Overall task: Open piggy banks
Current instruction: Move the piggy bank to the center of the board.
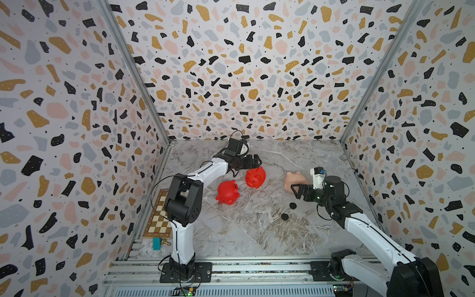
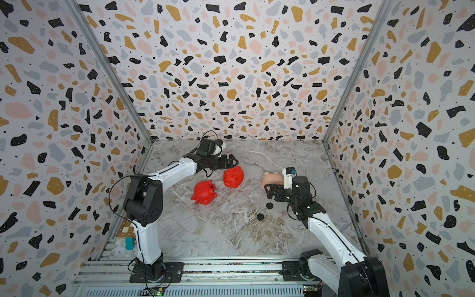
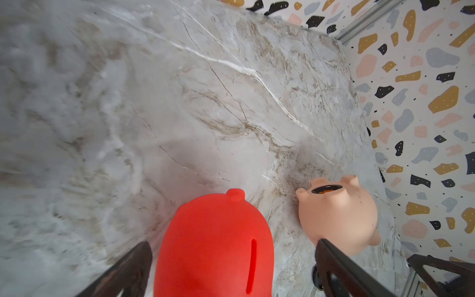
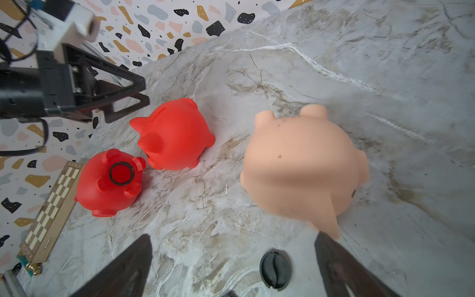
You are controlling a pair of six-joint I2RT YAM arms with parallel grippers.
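Note:
Three piggy banks lie on the marble table (image 1: 257, 231). The near red piggy bank (image 1: 227, 192) (image 4: 110, 182) shows a round dark-rimmed hole in its belly. The far red piggy bank (image 1: 255, 177) (image 3: 216, 244) shows its coin slot and sits under and between the spread fingers of my open left gripper (image 1: 253, 162) (image 3: 231, 270), untouched. The peach piggy bank (image 1: 295, 181) (image 4: 303, 164) lies on its side, and its belly hole shows in the left wrist view (image 3: 326, 189). My right gripper (image 1: 298, 192) (image 4: 231, 267) hangs open just in front of it, holding nothing.
Two black round plugs (image 1: 292, 205) (image 1: 284, 216) lie loose on the table; one plug (image 4: 275, 268) is below the right fingers. A folded chessboard (image 1: 159, 213) and a teal block (image 1: 156, 243) sit by the left wall. Patterned walls close in three sides.

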